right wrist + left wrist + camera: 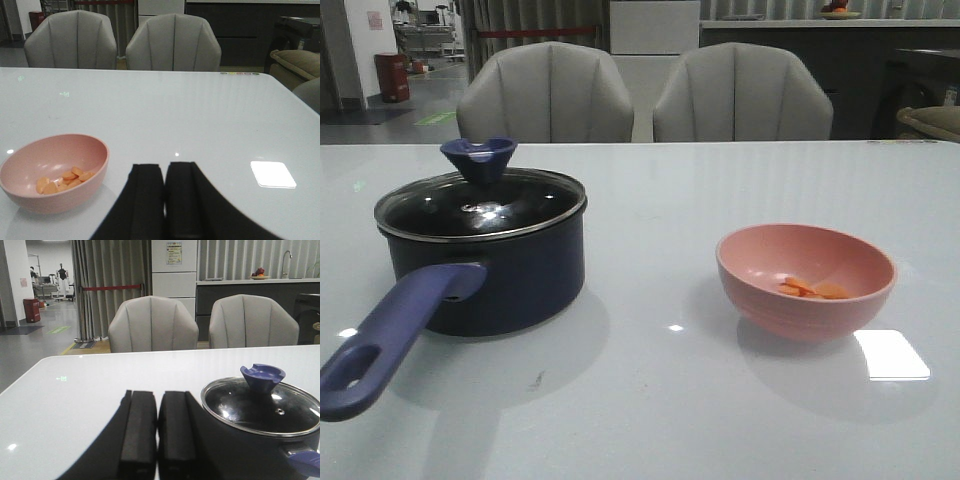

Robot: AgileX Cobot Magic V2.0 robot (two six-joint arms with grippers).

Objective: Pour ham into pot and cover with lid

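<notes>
The dark blue pot [510, 275] stands on the left of the white table, its long purple-blue handle [390, 345] pointing toward the front. The glass lid [480, 205] with a blue flared knob [478, 158] rests on it. Several orange-pink ham slices [812, 289] lie in a pink bowl [805, 280] on the right. Neither arm shows in the front view. In the left wrist view my left gripper [158, 395] is shut and empty, with the pot [235, 440] and lid [261, 408] close beside it. In the right wrist view my right gripper [165, 167] is shut and empty, the bowl [54, 171] with ham [62, 181] beside it.
Two grey chairs [545, 92] [742, 92] stand behind the table's far edge. A bright window reflection [890, 354] lies on the tabletop to the right of the bowl. A counter and curtains fill the background.
</notes>
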